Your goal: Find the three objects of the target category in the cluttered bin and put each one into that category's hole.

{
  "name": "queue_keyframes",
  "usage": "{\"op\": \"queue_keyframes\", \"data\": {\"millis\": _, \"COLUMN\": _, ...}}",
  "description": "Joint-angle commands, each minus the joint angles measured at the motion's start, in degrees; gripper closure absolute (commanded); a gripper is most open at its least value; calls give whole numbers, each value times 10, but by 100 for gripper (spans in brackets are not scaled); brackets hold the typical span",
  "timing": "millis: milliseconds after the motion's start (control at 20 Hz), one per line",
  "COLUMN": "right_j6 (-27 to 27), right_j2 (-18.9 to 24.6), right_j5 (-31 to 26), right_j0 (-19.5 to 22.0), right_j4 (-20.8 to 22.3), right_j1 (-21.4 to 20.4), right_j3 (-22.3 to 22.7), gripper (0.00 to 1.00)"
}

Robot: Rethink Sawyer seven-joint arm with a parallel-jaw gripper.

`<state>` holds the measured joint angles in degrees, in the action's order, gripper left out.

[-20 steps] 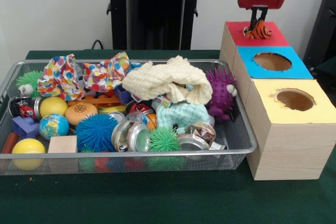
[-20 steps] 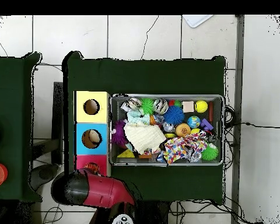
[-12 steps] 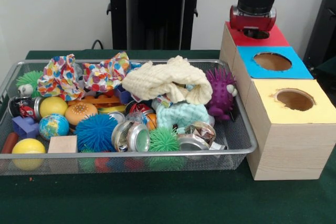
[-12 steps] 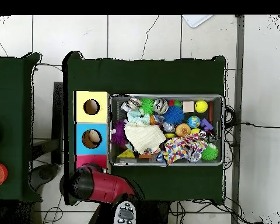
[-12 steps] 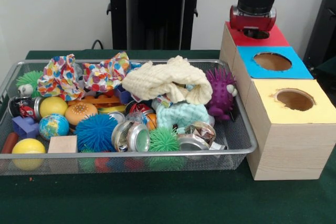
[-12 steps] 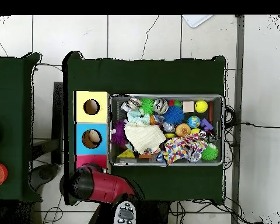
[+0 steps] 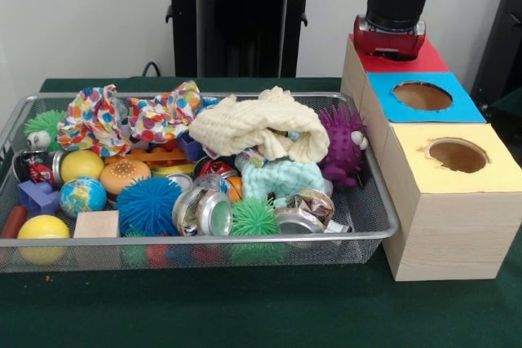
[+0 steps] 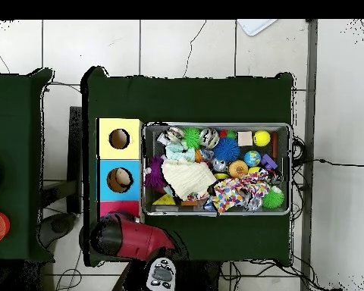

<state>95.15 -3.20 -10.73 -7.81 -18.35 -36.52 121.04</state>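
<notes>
The wire mesh bin (image 7: 204, 244) sits on the green table, full of clutter; it also shows in the overhead view (image 8: 215, 214). My gripper's red wrist housing (image 7: 390, 37) rests low on the red card surround (image 7: 430, 58) and covers the red hole. The parts of the gripper below the housing are hidden. In the overhead view the arm (image 8: 128, 235) covers most of the red card (image 8: 108, 206). No duckling, bear or tiger shows in either view.
The blue-surround hole (image 7: 422, 95) and yellow-surround hole (image 7: 457, 155) are next to the red one on the wooden boxes. In the bin lie a purple spiky hedgehog (image 7: 342, 144), a cream cloth (image 7: 257, 124), a patterned cloth (image 7: 130, 116), spiky balls and tins.
The gripper has come down onto the red hole. The tiger that showed in it above the hole is now out of sight.
</notes>
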Motion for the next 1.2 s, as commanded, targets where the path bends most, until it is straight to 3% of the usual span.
{"op": "queue_keyframes", "data": {"millis": 50, "right_j6": 103, "right_j2": -30, "right_j5": -164, "right_j0": -19, "right_j4": 12, "right_j1": -75, "right_j3": -48, "gripper": 100}}
{"op": "queue_keyframes", "data": {"millis": 200, "right_j6": 100, "right_j2": -45, "right_j5": -219, "right_j0": -24, "right_j4": 27, "right_j1": -136, "right_j3": -30, "gripper": 100}}
{"op": "queue_keyframes", "data": {"millis": 400, "right_j6": 88, "right_j2": -68, "right_j5": -266, "right_j0": -32, "right_j4": 50, "right_j1": -178, "right_j3": -28, "gripper": 100}}
{"op": "queue_keyframes", "data": {"millis": 650, "right_j6": 62, "right_j2": -71, "right_j5": -259, "right_j0": -10, "right_j4": 65, "right_j1": -197, "right_j3": -24, "gripper": 100}}
{"op": "queue_keyframes", "data": {"millis": 750, "right_j6": 33, "right_j2": -70, "right_j5": -214, "right_j0": 17, "right_j4": 82, "right_j1": -196, "right_j3": -20, "gripper": 100}}
{"op": "queue_keyframes", "data": {"millis": 900, "right_j6": -32, "right_j2": -43, "right_j5": -149, "right_j0": 91, "right_j4": 114, "right_j1": -199, "right_j3": -6, "gripper": 100}}
{"op": "queue_keyframes", "data": {"millis": 1200, "right_j6": -135, "right_j2": 30, "right_j5": -136, "right_j0": 234, "right_j4": 202, "right_j1": -183, "right_j3": -34, "gripper": 100}}
